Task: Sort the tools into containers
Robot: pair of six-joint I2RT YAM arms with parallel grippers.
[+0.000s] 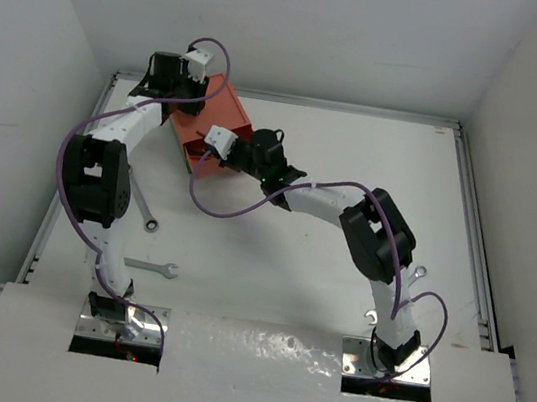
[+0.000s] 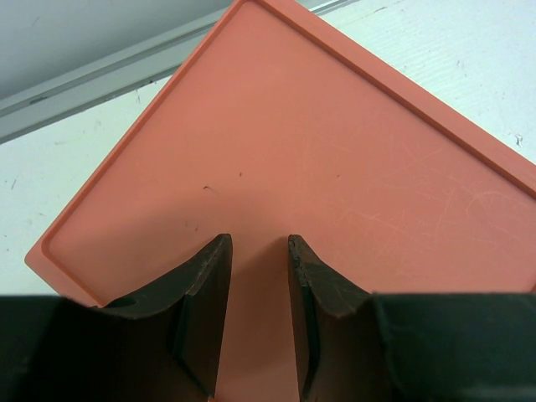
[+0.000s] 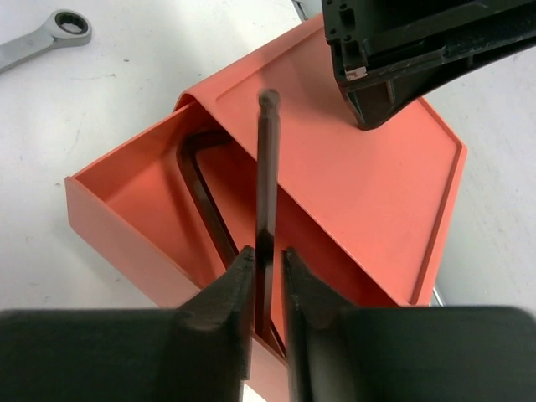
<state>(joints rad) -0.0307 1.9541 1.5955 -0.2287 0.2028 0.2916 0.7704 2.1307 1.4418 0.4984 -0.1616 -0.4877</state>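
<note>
The black hex key is above the pulled-out orange-red drawer. Its shaft is between the fingers of the right gripper, which are almost closed; whether they pinch it, I cannot tell. A dark L-shape lies on the drawer floor. The left gripper, partly open and empty, is on the box top. A silver wrench and a second wrench lie on the table.
</note>
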